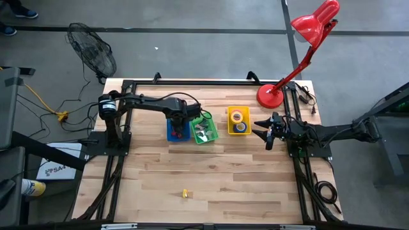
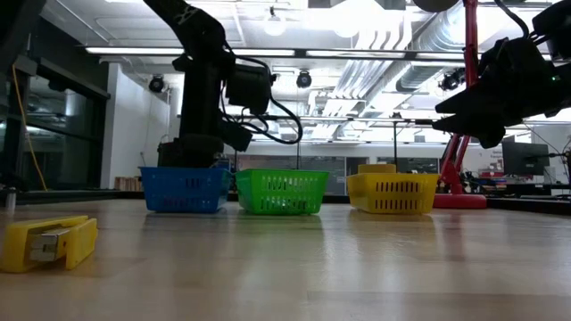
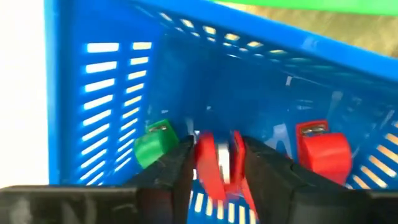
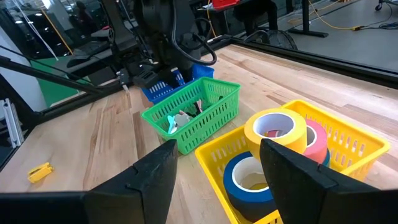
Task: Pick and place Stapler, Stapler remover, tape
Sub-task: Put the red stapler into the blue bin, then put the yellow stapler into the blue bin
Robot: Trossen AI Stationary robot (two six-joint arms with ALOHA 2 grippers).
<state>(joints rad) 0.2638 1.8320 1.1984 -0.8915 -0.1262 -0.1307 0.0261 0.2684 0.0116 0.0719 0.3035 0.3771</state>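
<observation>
L claw (image 3: 217, 165): down in blue bin (image 3: 112, 93), red staple remover between fingers; grip unclear.
R claw (image 4: 217, 180): open, beside yellow bin (image 4: 348, 140) w/ tape (image 4: 273, 127).
Table (image 1: 211, 179): yellow staple remover lies apart.

Light wooden slatted table (image 1: 211, 172) with a black metal frame along its edges. Three small slotted plastic bins sit in a row near its far edge: blue plastic bin (image 2: 186, 189), green plastic bin (image 2: 281, 191) just beside it, yellow plastic bin (image 2: 393, 192) a little apart from the green one. Red desk lamp with a round base (image 1: 270, 96) stands on the far right corner, head leaning out beyond the table edge. Black cables (image 1: 307, 96) lie next to the lamp base. Black wire-cage fan (image 1: 92, 50) sits on the grey floor past the far left corner. Yellow cable (image 1: 38, 99) runs across the floor on the left.
</observation>
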